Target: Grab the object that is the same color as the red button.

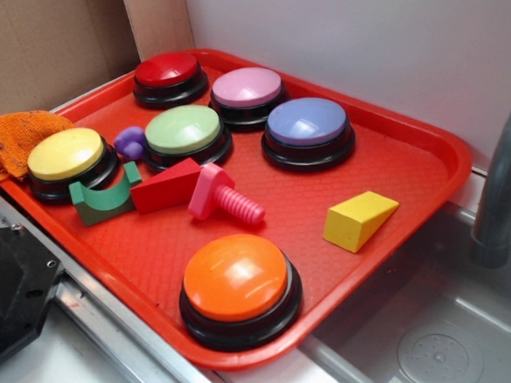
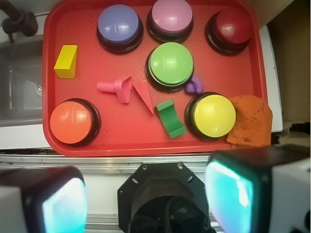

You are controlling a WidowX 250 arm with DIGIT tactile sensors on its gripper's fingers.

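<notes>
- Step in hand: approach not yet begun, by my judgement. The gripper [image 2: 146,204] sits high above the near edge of the red tray [image 2: 53,141], its two fingers spread wide apart and holding nothing.
- Reference item: the red button [image 1: 169,71] stands in the tray's far corner in the exterior view, beside the pink button [image 1: 247,87].
- Target: the red wedge [image 1: 167,185] lies flat on the tray floor near the middle, and no other loose piece matches the button's colour.
- Crowding at the target: the pink bolt [image 1: 220,195] has its head touching or just beside one end of the wedge; the green arch block [image 1: 101,200] lies just beside the other end; the green button [image 1: 184,131] stands close behind.
- Next move, as judged: travel forward over the tray, descend with the fingers straddling the wedge across its narrow width, clear of bolt head and arch.
- Open room: bare tray floor lies between the wedge and the orange button [image 1: 236,280]; approach from that side looks freest.
- Edges: the raised tray rim is well apart from the wedge. The yellow wedge [image 1: 357,220] is well clear.
</notes>
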